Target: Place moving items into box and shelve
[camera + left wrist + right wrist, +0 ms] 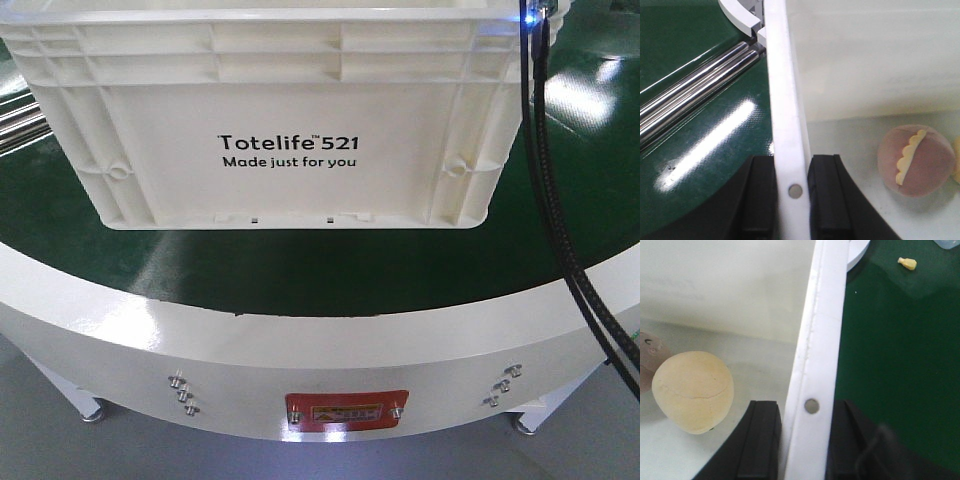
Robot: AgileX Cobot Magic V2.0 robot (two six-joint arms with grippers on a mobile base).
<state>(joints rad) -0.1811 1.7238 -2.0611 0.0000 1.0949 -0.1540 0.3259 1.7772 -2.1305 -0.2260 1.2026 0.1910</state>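
The white Totelife 521 crate (290,110) hangs a little above the green round table (300,270). My left gripper (791,200) is shut on the crate's left rim (782,100), one black finger each side. My right gripper (802,445) is shut on the crate's right rim (820,330) the same way. Inside the crate lie a pinkish-beige plush toy (917,160) and a tan-yellow one (692,390); the pinkish toy's edge also shows in the right wrist view (647,360). The grippers are out of the front view.
Chrome rails (695,95) run across the table left of the crate. A small yellow piece (907,262) lies on the green surface right of the crate. A black cable (560,230) hangs at the right. The table's white curved edge (300,350) is in front.
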